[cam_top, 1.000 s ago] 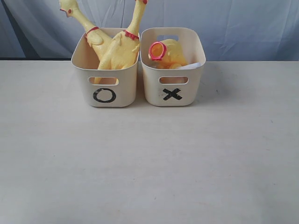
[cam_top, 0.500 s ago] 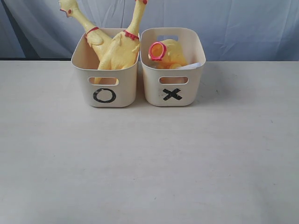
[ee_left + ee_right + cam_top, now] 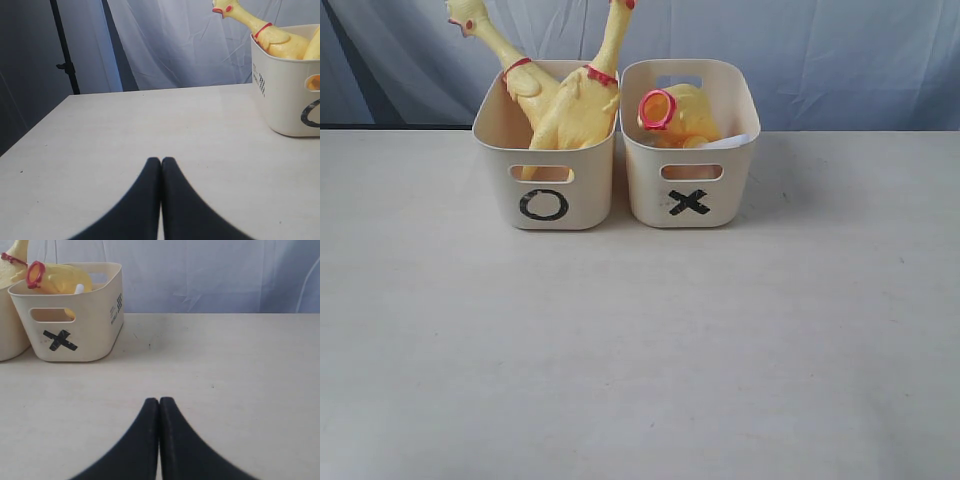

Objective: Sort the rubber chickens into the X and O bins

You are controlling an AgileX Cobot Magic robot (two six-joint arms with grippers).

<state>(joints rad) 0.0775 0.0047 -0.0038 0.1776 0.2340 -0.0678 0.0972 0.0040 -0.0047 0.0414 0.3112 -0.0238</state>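
Two cream bins stand side by side at the back of the table. The O bin [image 3: 544, 205] on the left holds two rubber chickens [image 3: 575, 105], their long necks sticking up above the rim. The X bin [image 3: 689, 200] on the right holds another yellow chicken [image 3: 678, 112] lying low, its red band showing. Neither arm appears in the exterior view. My left gripper [image 3: 161, 161] is shut and empty over bare table, well short of the O bin [image 3: 285, 95]. My right gripper [image 3: 159, 400] is shut and empty too, away from the X bin [image 3: 70, 315].
A pale blue-grey curtain [image 3: 840, 60] hangs behind the table. A black stand pole [image 3: 65, 47] rises past the table's far edge in the left wrist view. The table surface [image 3: 640, 350] in front of the bins is plain light grey.
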